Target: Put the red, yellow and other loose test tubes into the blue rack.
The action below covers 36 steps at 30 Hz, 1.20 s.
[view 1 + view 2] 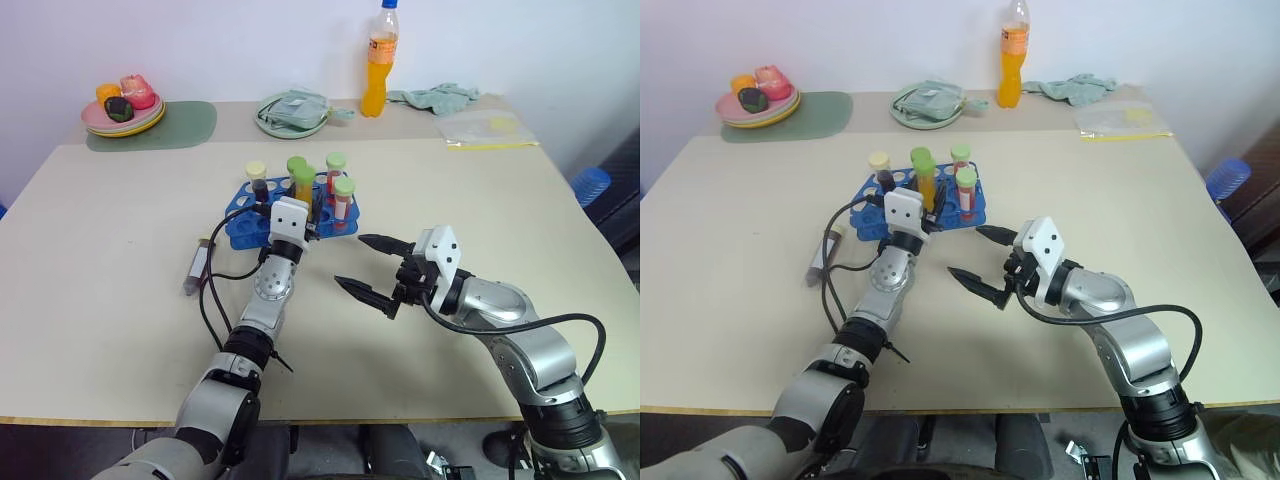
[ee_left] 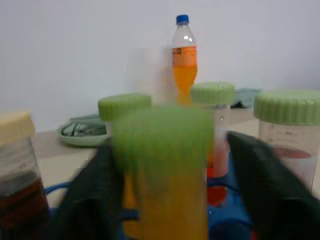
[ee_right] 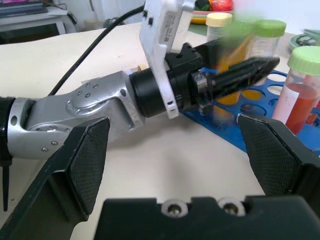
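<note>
The blue rack point(image 1: 240, 218) stands mid-table. In it are a maroon tube with a pale-yellow cap point(image 1: 257, 176) and several green-capped tubes, two of them red point(image 1: 342, 198). My left gripper point(image 2: 170, 142) reaches in from the near side and is open, one finger on each side of the yellow-orange green-capped tube point(image 1: 303, 188), which is tilted and not yet all the way down in the rack. One dark test tube point(image 1: 196, 266) lies on its side on the table, left of my left arm. My right gripper point(image 1: 350, 261) hovers open and empty over the table, in front of and to the right of the rack.
At the back stand a tall orange drink bottle point(image 1: 380, 65), a round pale-green dish point(image 1: 293, 113), a plate of toy fruit point(image 1: 122, 110) on a green mat, a crumpled cloth point(image 1: 436, 97) and a plastic bag point(image 1: 486, 128). A blue stool point(image 1: 590, 185) is beyond the right edge.
</note>
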Each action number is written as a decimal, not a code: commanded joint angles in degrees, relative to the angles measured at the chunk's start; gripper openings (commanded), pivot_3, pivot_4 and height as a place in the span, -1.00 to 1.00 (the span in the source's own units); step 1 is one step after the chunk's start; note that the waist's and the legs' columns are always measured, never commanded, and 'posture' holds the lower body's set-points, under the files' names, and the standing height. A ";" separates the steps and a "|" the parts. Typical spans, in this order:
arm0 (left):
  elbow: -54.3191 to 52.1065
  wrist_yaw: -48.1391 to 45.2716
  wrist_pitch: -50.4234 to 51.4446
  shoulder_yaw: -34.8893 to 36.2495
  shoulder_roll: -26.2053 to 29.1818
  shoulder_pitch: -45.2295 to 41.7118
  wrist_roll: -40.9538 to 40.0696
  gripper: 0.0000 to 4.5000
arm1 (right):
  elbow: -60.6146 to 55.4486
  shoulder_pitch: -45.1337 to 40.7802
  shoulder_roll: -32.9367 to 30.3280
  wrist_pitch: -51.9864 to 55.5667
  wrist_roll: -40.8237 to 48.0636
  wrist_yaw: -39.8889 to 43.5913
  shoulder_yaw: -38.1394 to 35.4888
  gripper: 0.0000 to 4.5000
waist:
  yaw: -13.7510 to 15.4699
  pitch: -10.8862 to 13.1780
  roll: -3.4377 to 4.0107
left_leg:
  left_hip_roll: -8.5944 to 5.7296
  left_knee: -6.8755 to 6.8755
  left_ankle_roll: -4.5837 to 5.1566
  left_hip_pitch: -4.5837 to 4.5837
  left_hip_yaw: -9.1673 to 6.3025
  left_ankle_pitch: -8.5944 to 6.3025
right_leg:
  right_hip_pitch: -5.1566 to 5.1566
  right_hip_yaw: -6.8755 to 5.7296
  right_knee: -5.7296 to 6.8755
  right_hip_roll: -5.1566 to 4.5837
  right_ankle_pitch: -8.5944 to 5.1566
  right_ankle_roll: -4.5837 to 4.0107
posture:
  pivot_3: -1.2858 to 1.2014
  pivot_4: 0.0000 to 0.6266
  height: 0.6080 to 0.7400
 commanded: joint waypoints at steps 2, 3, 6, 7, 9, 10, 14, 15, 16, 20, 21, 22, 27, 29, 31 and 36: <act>-10.77 -0.71 3.09 2.65 0.05 1.42 -4.04 0.96 | -1.47 -0.74 0.61 -1.43 0.11 -0.27 -0.17 1.00 | 0.02 0.00 0.00 | 0.00 0.00 0.00 0.00 -0.02 0.00 | 0.00 0.00 0.00 0.00 0.00 0.00 | 0.03 -0.52 1.00; -14.60 -1.19 5.42 2.84 0.50 2.31 -4.74 0.96 | -1.51 -0.76 0.66 -1.38 0.14 -0.31 -0.22 1.00 | 0.00 0.00 0.00 | 0.00 0.01 0.00 0.00 -0.03 0.00 | 0.00 0.01 0.00 0.00 0.00 0.00 | 0.03 -0.52 1.00; -30.35 -1.67 15.20 3.96 2.34 5.26 -7.55 0.96 | -1.48 -0.60 0.63 -1.47 0.23 -0.14 -0.30 1.00 | -0.08 0.00 0.00 | 0.01 -0.01 0.00 0.00 -0.07 0.00 | 0.00 0.01 0.01 0.00 0.00 0.00 | 0.03 -0.52 1.00; -36.00 -2.71 19.37 4.27 3.48 6.02 -9.85 0.96 | -1.40 -0.55 0.58 -1.57 0.21 -0.02 -0.27 1.00 | -0.13 0.00 0.00 | 0.01 -0.01 0.00 0.00 -0.09 0.00 | -0.01 0.02 0.00 0.00 0.00 0.00 | 0.03 -0.52 1.00; -46.26 -3.32 30.45 5.49 6.65 7.23 -13.11 0.96 | -1.25 -0.54 0.55 -1.67 0.26 0.14 -0.28 1.00 | -0.08 0.00 0.01 | 0.02 0.00 0.00 0.00 -0.10 0.00 | -0.01 0.02 0.01 0.01 0.00 0.00 | 0.03 -0.52 1.00; -50.48 -3.75 36.40 6.02 8.59 7.66 -14.68 0.96 | -1.16 -0.58 0.53 -1.70 0.30 0.24 -0.30 1.00 | -0.06 0.00 0.01 | 0.02 0.00 0.00 0.00 -0.12 0.00 | 0.00 0.02 0.02 0.01 0.00 0.00 | 0.03 -0.52 1.00; -63.47 -0.84 64.09 11.59 15.54 6.95 -26.26 0.96 | -0.36 -0.71 0.26 -2.17 0.35 0.95 -0.47 1.00 | -0.09 -0.02 0.04 | 0.02 0.02 0.00 0.00 -0.13 0.00 | 0.02 0.02 0.02 0.03 0.00 0.00 | 0.03 -0.52 1.00; -65.39 0.20 70.23 13.48 17.33 6.19 -28.61 0.96 | -0.12 -0.77 0.19 -2.31 0.36 1.17 -0.46 1.00 | -0.10 -0.01 0.03 | 0.02 0.02 0.01 0.01 -0.13 -0.01 | 0.02 0.02 0.03 0.03 0.00 0.00 | 0.03 -0.52 1.00; -67.20 1.20 78.66 15.04 20.54 4.98 -29.60 0.96 | 0.27 -0.93 0.18 -2.51 0.30 1.45 -0.37 1.00 | -0.14 0.00 0.00 | 0.02 0.02 0.01 0.01 -0.15 -0.01 | 0.03 0.01 0.03 0.03 -0.01 0.00 | 0.03 -0.52 1.00; -65.52 -0.93 114.80 21.58 31.56 -3.65 -35.12 0.96 | 1.89 -2.10 0.50 -3.17 0.16 2.48 0.16 1.00 | -0.38 0.04 -0.01 | 0.03 0.01 0.01 0.02 -0.16 -0.01 | 0.00 0.01 0.08 0.09 -0.01 0.00 | 0.03 -0.52 1.00; -63.31 -3.16 120.91 20.80 35.66 -5.51 -37.01 0.96 | 2.30 -2.44 0.62 -3.35 0.13 2.76 0.35 1.00 | -0.38 0.04 -0.02 | 0.02 0.03 0.01 0.03 -0.15 -0.01 | 0.01 0.00 0.14 0.09 -0.03 0.02 | 0.03 -0.52 1.00; -61.19 -4.83 124.05 19.41 39.37 -6.36 -39.37 0.96 | 2.66 -2.72 0.71 -3.54 0.08 3.02 0.52 1.00 | -0.56 0.05 -0.02 | 0.03 0.03 0.01 0.03 -0.16 -0.01 | 0.00 0.00 0.14 0.10 -0.03 0.02 | 0.03 -0.52 1.00; -50.56 -4.97 125.54 10.65 51.88 -6.83 -44.21 0.96 | 4.21 -4.18 0.19 -4.64 -0.71 4.93 1.62 1.00 | -1.52 0.05 -0.01 | 0.04 -0.11 -0.02 0.09 -0.18 0.01 | -0.03 0.03 0.13 0.09 -0.04 0.02 | 0.03 -0.52 1.00; -48.18 -4.98 125.54 8.94 52.95 -6.43 -44.79 0.96 | 3.90 -4.22 -0.76 -3.93 -0.24 6.15 1.51 1.00 | -1.44 0.06 -0.01 | 0.05 -0.11 -0.04 0.08 -0.19 0.02 | -0.03 0.03 0.11 0.09 -0.04 0.02 | 0.03 -0.52 1.00; -46.71 -4.87 125.54 7.11 53.94 -6.25 -44.84 0.96 | 3.17 -3.93 -1.85 -3.18 0.28 7.51 1.39 1.00 | -1.29 0.06 -0.01 | 0.04 -0.11 -0.04 0.08 -0.19 0.02 | -0.03 0.04 0.10 0.06 -0.04 0.02 | 0.03 -0.52 1.00; -44.02 -4.60 125.54 4.23 52.34 -6.63 -45.32 0.96 | 1.48 -1.86 -4.37 -3.31 0.13 9.00 1.18 1.00 | -1.08 0.06 -0.02 | 0.03 -0.10 -0.04 0.07 -0.18 0.01 | -0.03 0.05 0.08 0.03 -0.04 0.01 | 0.03 -0.52 1.00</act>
